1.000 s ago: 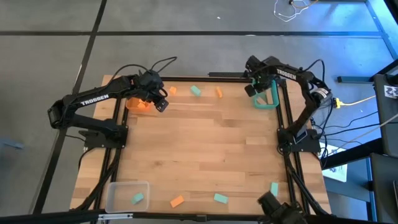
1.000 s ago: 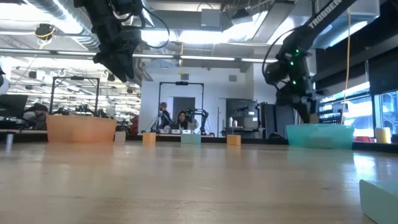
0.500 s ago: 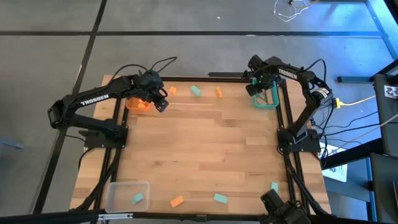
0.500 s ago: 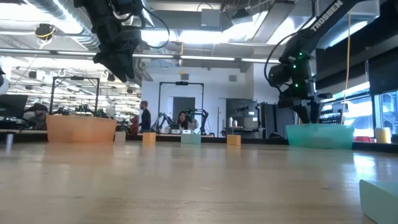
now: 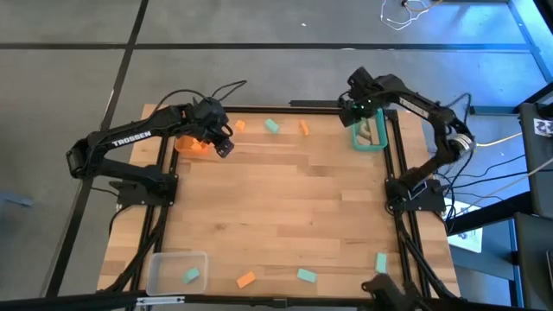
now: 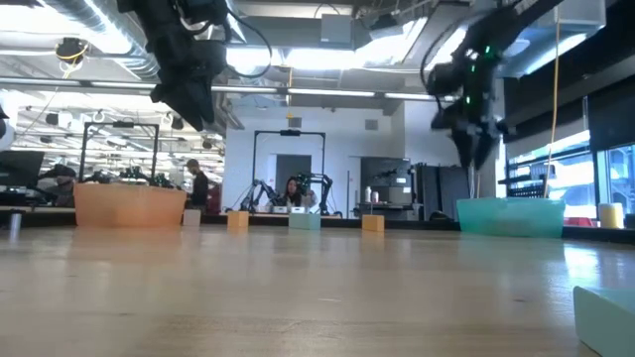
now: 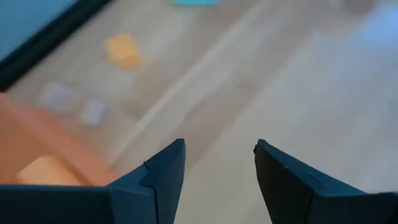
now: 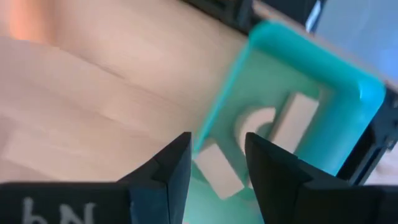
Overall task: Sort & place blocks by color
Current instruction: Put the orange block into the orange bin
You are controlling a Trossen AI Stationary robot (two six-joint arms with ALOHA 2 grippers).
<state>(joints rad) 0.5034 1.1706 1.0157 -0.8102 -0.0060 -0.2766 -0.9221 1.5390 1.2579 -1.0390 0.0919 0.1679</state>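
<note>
At the tabletop's far edge | left gripper (image 5: 224, 145) parted, empty, beside orange bin (image 5: 188, 143) | right gripper (image 5: 352, 109) parted, empty, above teal bin (image 5: 370, 144) holding pale blocks (image 8: 292, 124)

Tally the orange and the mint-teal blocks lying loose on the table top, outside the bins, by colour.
Small orange blocks: 3
Small mint-teal blocks: 3
Total: 6

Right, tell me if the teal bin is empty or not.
Not empty. The teal bin holds several pale wooden blocks, seen past the right gripper.
</note>
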